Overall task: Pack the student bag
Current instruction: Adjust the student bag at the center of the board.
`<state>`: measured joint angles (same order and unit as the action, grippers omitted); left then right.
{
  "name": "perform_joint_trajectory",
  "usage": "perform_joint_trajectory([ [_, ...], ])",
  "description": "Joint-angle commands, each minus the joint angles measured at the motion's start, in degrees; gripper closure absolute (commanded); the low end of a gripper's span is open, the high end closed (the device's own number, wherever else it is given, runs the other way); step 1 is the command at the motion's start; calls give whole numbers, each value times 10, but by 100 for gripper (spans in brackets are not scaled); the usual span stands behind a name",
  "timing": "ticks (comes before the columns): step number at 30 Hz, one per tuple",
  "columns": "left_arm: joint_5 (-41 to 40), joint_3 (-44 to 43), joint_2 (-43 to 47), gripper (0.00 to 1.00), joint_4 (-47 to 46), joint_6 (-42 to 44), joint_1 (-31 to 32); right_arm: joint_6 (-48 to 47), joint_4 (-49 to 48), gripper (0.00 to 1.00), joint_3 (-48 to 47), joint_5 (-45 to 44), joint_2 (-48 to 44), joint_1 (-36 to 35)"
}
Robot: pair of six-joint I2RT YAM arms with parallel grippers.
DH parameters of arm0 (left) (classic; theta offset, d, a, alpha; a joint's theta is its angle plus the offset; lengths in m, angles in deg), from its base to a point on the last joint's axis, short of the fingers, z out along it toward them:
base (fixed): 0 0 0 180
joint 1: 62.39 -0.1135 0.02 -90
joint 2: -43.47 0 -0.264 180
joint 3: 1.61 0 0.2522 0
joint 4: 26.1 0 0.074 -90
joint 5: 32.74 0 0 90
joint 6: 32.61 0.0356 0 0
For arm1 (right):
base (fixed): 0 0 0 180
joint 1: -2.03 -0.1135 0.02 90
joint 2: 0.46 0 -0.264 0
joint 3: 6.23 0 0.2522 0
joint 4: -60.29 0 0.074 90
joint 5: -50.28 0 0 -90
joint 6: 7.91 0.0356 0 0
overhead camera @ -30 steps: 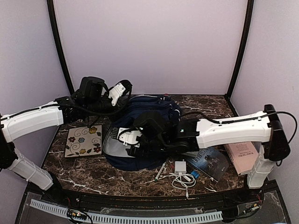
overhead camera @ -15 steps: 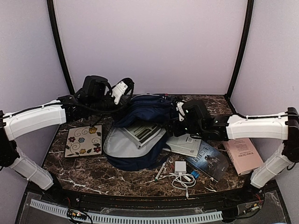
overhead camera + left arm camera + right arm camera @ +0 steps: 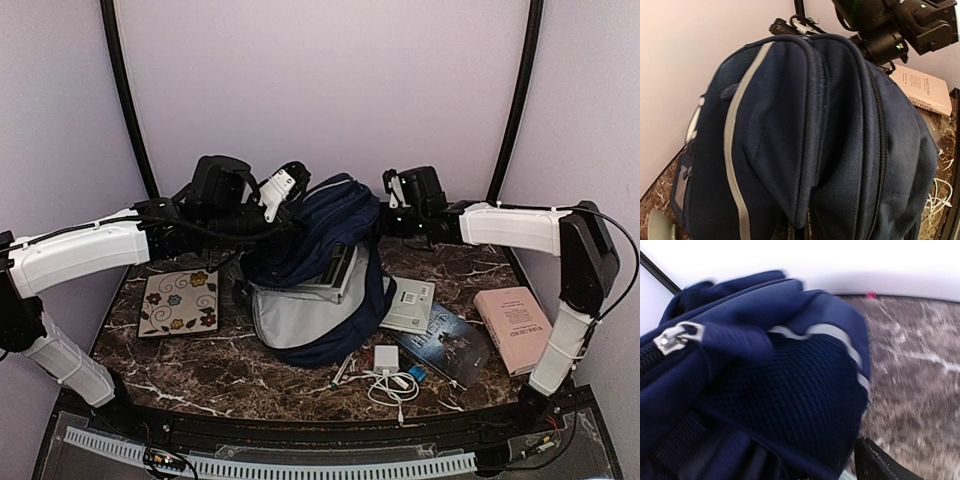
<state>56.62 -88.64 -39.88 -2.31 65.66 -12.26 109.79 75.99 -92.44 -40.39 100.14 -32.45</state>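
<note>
Large navy blue fabric backpack (image 3: 330, 222) pinched upright by left jaws; right jaws open; steady lift should keep mouth open

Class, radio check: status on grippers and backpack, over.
Left gripper shut on backpack top. Right gripper beside it, jaws open. Backpack open, book inside. No obstruction seen.
</note>
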Motion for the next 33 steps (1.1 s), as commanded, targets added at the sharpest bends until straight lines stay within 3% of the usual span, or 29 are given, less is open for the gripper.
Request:
perform_joint_trajectory([
  [1,85,-45,30,100,-106,-31,21,-17,7,20,-105,64,55,24],
  [6,67,-27,23,100,-127,-32,20,-29,66,22,-167,116,92,32],
  [11,-7,-11,10,100,-131,-57,5,-21,53,23,-80,135,29,34],
  [19,-38,24,-8,100,-206,-157,-22,-17,114,26,7,53,-85,26],
  [23,-38,27,-18,100,-220,-185,-22,32,127,29,55,11,-160,-20],
  [27,-43,44,-5,100,-232,-186,-22,150,29,34,156,12,-196,-88],
  [33,-31,73,10,100,-244,-180,-21,274,-117,55,196,-21,-146,-115],
])
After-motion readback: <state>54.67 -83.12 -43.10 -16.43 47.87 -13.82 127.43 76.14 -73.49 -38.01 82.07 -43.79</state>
